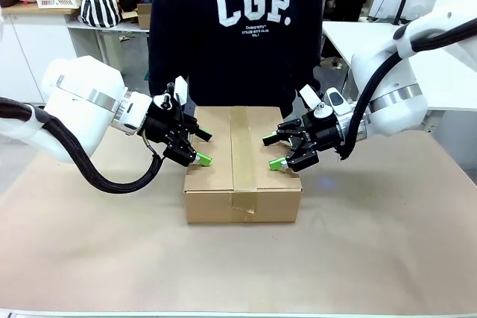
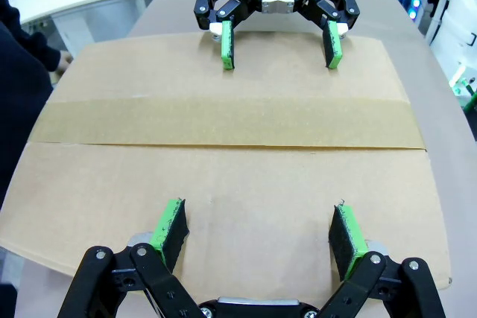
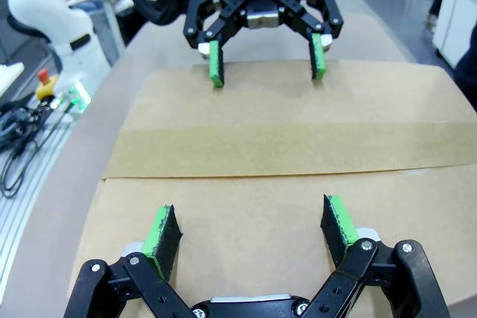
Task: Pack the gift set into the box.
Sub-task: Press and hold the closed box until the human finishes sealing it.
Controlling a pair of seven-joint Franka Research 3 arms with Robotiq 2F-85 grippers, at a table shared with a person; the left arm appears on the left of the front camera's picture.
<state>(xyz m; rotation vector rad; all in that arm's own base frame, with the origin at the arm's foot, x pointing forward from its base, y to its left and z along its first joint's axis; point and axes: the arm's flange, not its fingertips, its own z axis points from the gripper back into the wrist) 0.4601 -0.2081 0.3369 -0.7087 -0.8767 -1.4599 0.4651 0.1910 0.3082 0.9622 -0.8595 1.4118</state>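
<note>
1. Now, at the left of the front view you see your left gripper (image 1: 201,147), its fingers spread apart and pinching nothing, hanging over the left part of the box top.
2. At the centre of the frame sits the box (image 1: 243,163), flaps shut, a strip of brown tape (image 1: 243,158) running down its middle seam; it rests on the paper-covered table (image 1: 89,236).
3. Behind the box, at the top centre, a person in a dark sweatshirt (image 1: 235,27) stands at the far edge.
4. At the right, your right gripper (image 1: 273,152) is likewise spread wide and empty, over the right part of the box top.
5. In each wrist view you see the green pads (image 2: 170,225) low in the frame above bare cardboard, the other gripper facing from the top edge.
</note>
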